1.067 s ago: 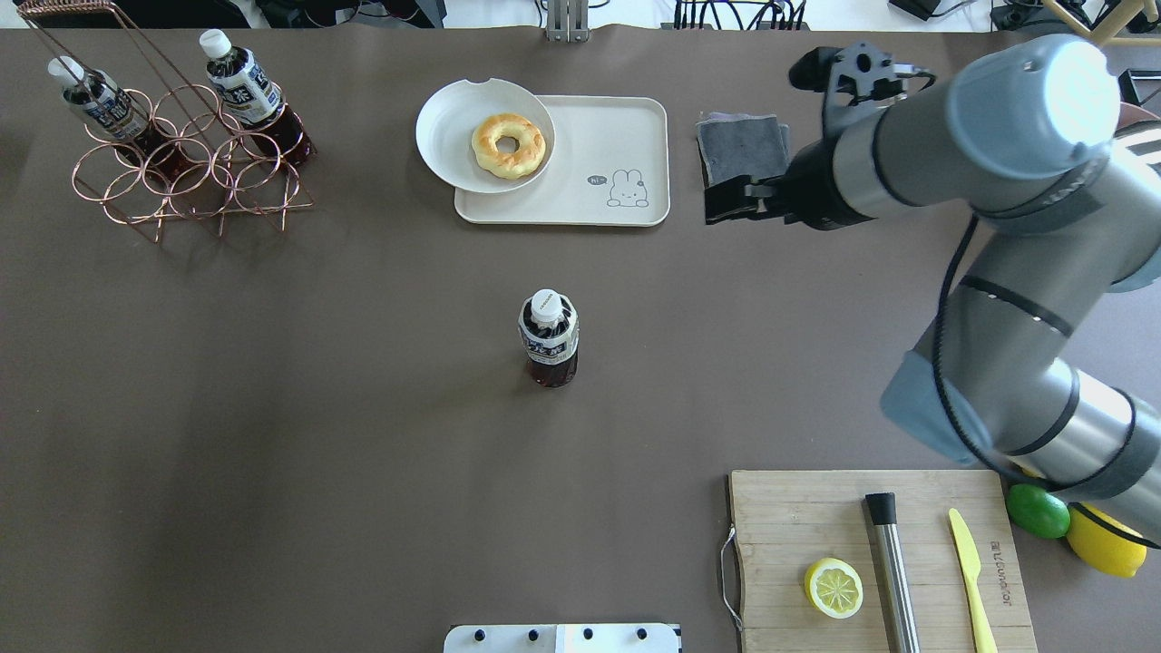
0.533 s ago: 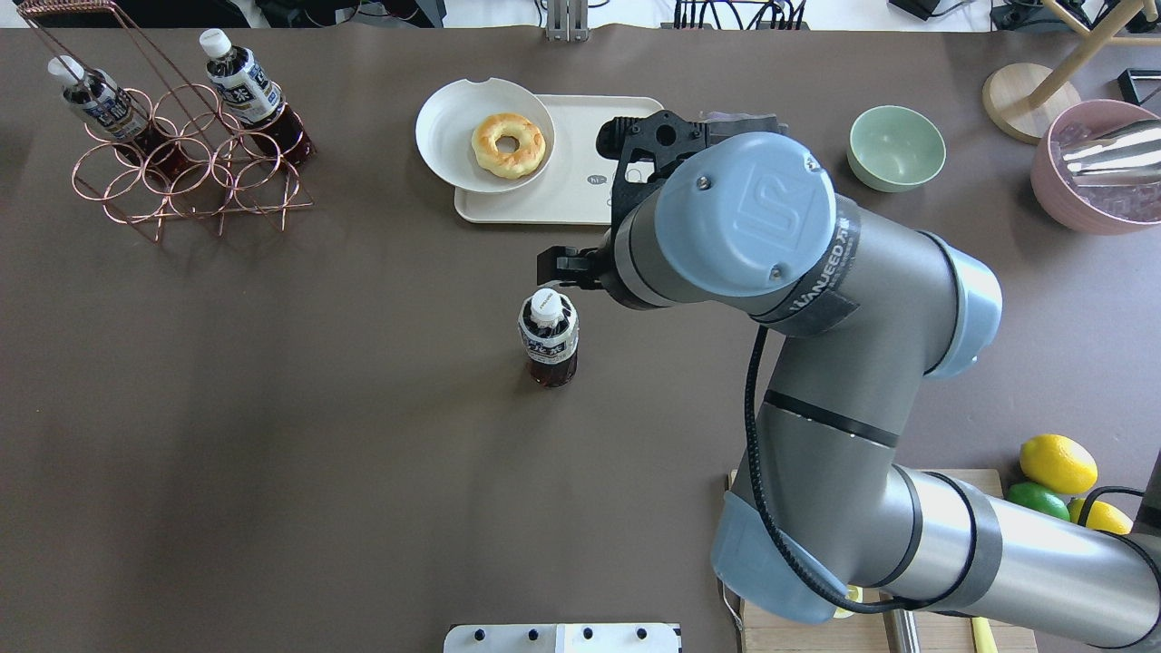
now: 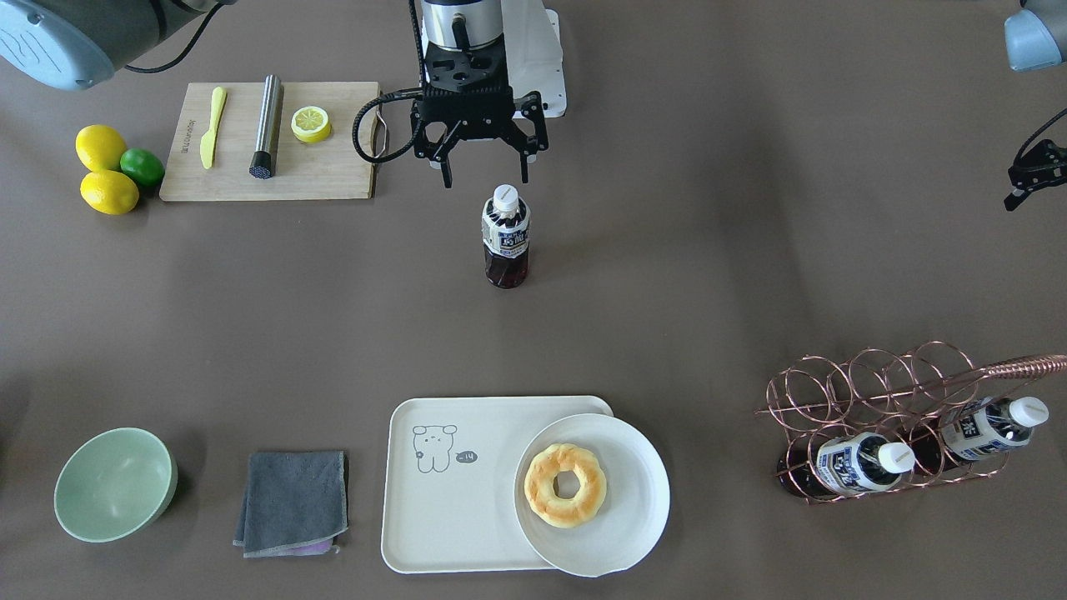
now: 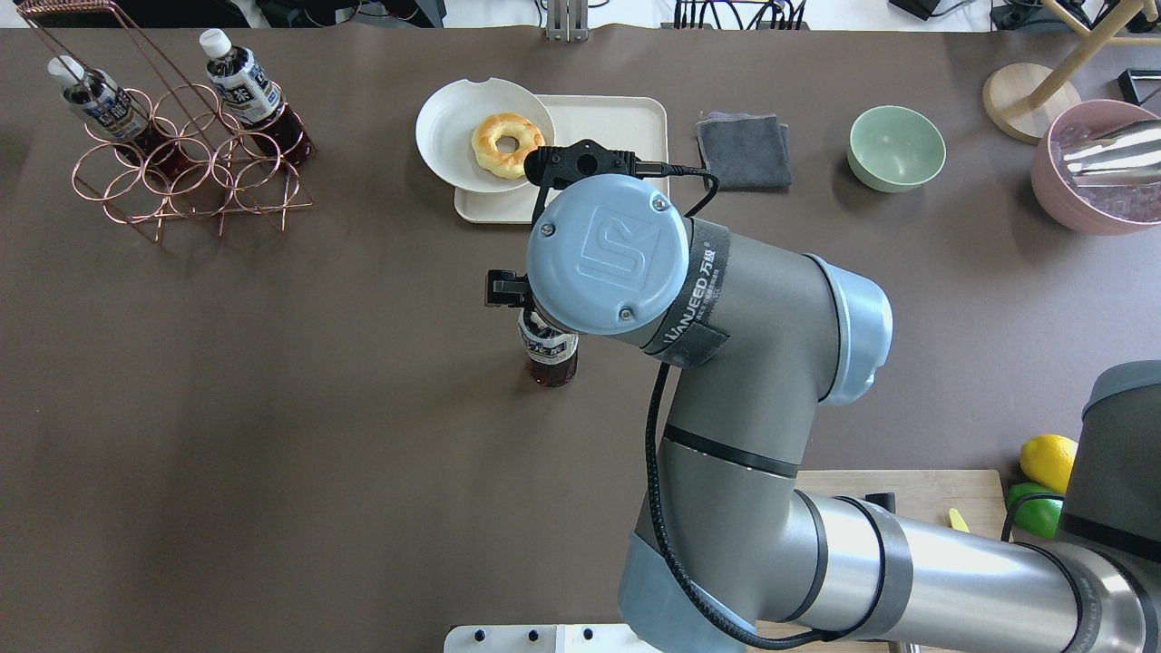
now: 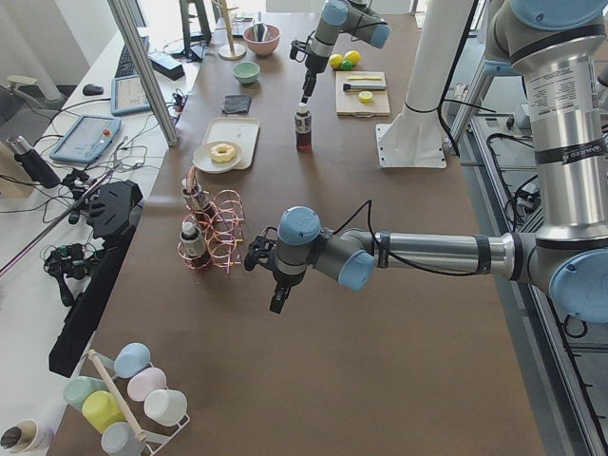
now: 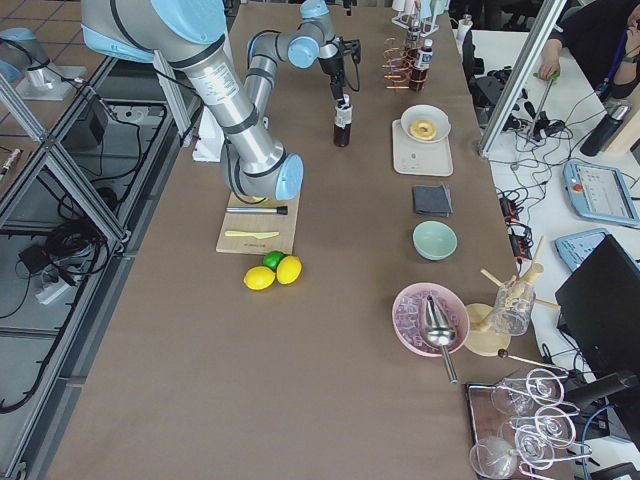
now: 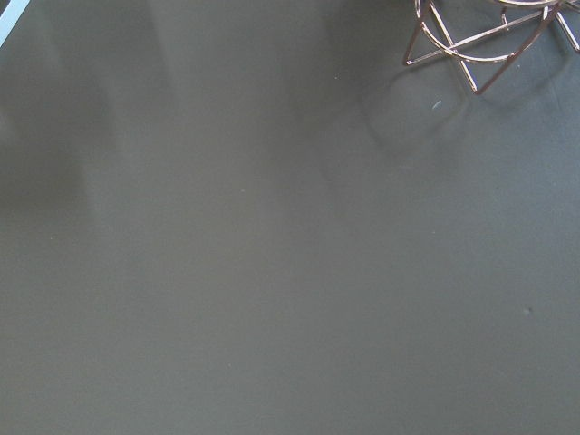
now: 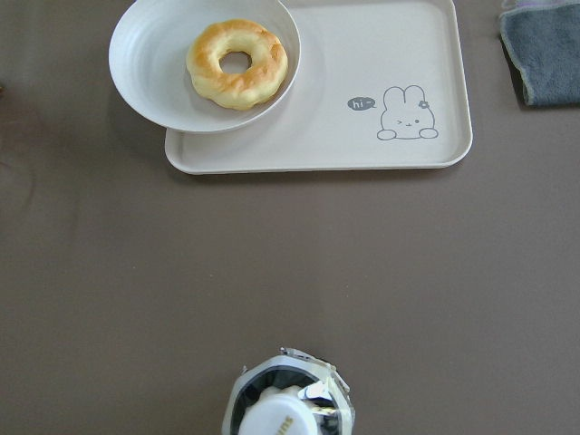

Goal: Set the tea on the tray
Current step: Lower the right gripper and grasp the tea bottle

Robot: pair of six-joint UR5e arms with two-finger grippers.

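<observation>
In the front-facing view the tea [image 3: 505, 237] stands upright and alone at mid-table. It is a clear plastic bottle of dark liquid with a white screw cap and a glossy label. The right gripper [image 3: 486, 179] hangs at its 12 o'clock, just above the cap. Its jaws are spread wide and touch nothing, probably so they can drop past the cap onto the body. The tray [image 3: 454, 508], matte cream with rounded corners and a raised rim, lies at 6 o'clock, well apart.

In the overhead view the right arm hides the cap, and only part of the bottle's label and its dark lower body show.

In the right wrist view the cap sits at 6 o'clock and the tray at 12. The round plate [image 8: 145, 82] with its doughnut [image 8: 237, 63] overlaps the tray's 9 o'clock end. That leaves the 3 o'clock half bare, likely room for a bottle.

In the left side view the left gripper [image 5: 275, 294] hangs near the copper wire rack [image 5: 220, 223]. It is wide open.
</observation>
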